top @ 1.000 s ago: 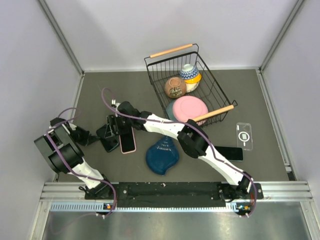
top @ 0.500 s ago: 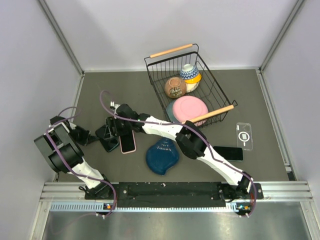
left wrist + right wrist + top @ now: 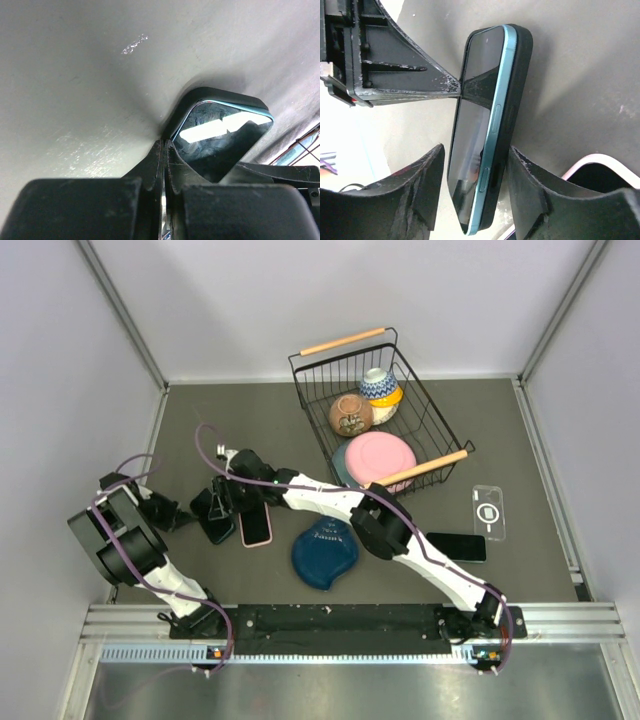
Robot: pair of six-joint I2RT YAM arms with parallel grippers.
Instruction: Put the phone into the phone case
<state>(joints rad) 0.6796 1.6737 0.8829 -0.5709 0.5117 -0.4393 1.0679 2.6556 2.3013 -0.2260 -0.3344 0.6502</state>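
a teal phone (image 3: 492,120) is seen at the left of the tabletop (image 3: 230,430), seated against a dark case (image 3: 519,95) that covers its back, with the pair tipped up so that the side with the buttons faces the right wrist camera. the right fingers (image 3: 410,200) are parted and set one on each side of it: the one on the case side is touching or almost touching the case, and a thin gap is left on the screen side. the left fingers (image 3: 156,165) are pressed together with only a slit between them, nothing being clearly held, and their tips are laid against a long edge of the phone. just beside it, a pink-cased phone (image 3: 256,524) is lying flat, and a blue plate (image 3: 325,552) is near. well apart on the right, a clear case (image 3: 488,512) and a black phone (image 3: 458,546) are lying.
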